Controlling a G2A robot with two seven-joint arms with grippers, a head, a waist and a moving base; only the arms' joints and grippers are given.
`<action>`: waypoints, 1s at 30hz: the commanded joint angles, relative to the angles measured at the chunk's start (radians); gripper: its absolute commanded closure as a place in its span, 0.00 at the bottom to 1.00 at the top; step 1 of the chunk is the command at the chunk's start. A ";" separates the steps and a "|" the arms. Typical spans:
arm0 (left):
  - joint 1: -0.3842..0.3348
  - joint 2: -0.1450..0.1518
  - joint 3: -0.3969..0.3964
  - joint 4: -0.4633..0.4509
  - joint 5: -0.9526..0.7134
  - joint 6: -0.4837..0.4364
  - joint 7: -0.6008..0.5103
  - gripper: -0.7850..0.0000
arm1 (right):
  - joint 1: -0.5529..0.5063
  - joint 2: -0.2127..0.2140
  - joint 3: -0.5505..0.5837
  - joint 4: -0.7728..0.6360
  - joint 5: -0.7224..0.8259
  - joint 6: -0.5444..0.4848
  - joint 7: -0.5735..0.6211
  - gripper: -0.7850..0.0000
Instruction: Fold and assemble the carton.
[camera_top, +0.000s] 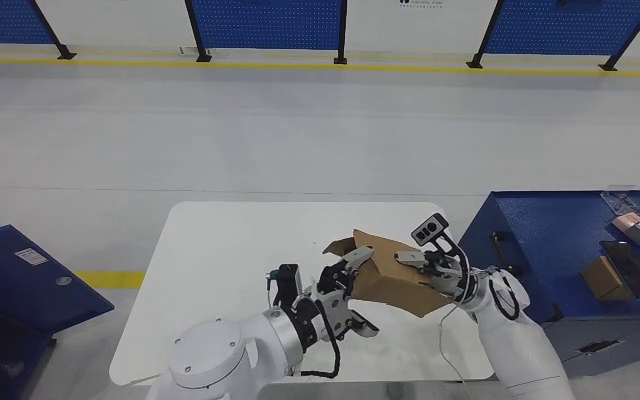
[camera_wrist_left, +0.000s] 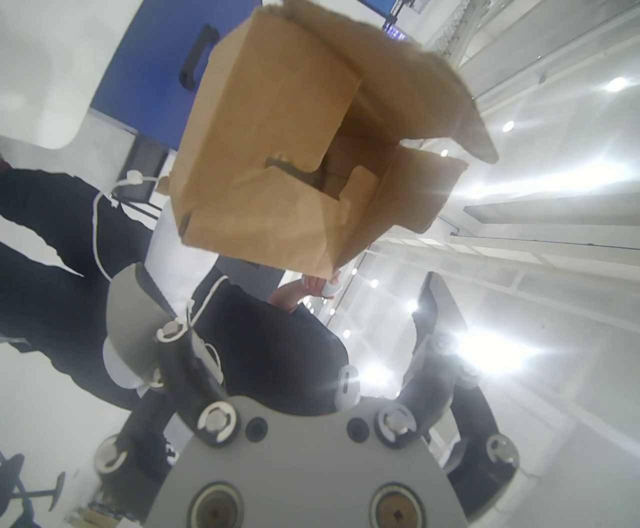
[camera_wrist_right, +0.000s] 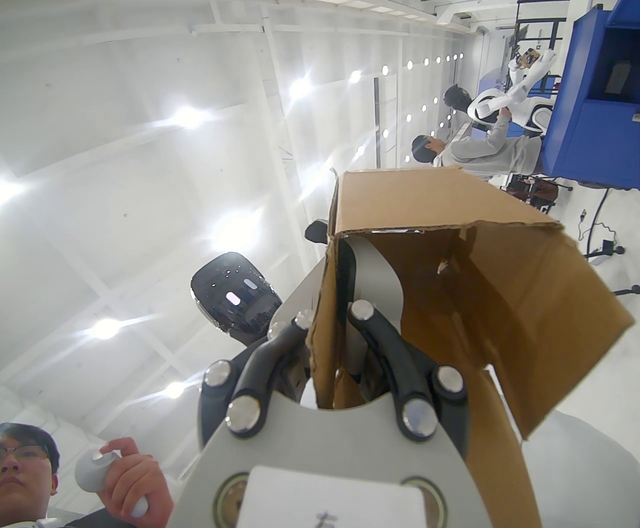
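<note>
Top view: carton is held above the table, near right. Left wrist view: left gripper is seen jaws apart, short of it, probably staged for flaps. Right wrist view: right gripper is clamped on one wall, steadying it.

No legible text or numbers (wall sign too small)

The carton is plain brown cardboard, matt and fibrous, with ragged cut edges (a little frayed at the corners). The table has a smooth white top with a faint sheen. The right gripper has glossy black links, bright polished metal pins and a dull grey base plate. The left gripper looks the same.
</note>
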 joint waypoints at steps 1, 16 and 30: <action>-0.009 -0.005 0.013 0.004 0.008 0.002 0.047 0.00 | -0.001 0.000 -0.003 -0.004 -0.005 -0.001 0.000 1.00; -0.012 -0.029 -0.010 0.027 -0.126 0.058 0.227 0.00 | -0.004 0.002 -0.004 -0.018 -0.023 -0.009 0.007 1.00; -0.017 -0.038 -0.029 0.056 -0.210 0.080 0.250 0.00 | 0.015 -0.001 -0.020 -0.014 -0.025 -0.006 -0.005 1.00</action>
